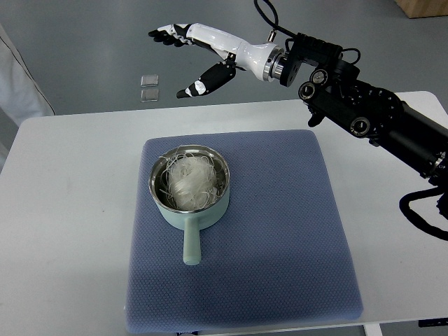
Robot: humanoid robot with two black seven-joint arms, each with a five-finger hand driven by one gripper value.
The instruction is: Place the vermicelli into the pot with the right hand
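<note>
Since the vermicelli [187, 179] already sits inside the pale green pot [189, 187] on the blue mat [280, 231], the right hand [199, 52], fingers spread and empty beyond the table's far edge, should simply retreat without brushing the handle.

one pot [190, 187], one vermicelli bundle [187, 180], one mat [280, 231]

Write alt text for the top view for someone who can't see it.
A light green pot holding a white nest of vermicelli sits on a blue mat on a white table, its handle toward the camera. The robot's right hand hovers open and empty beyond the table's far edge.
</note>
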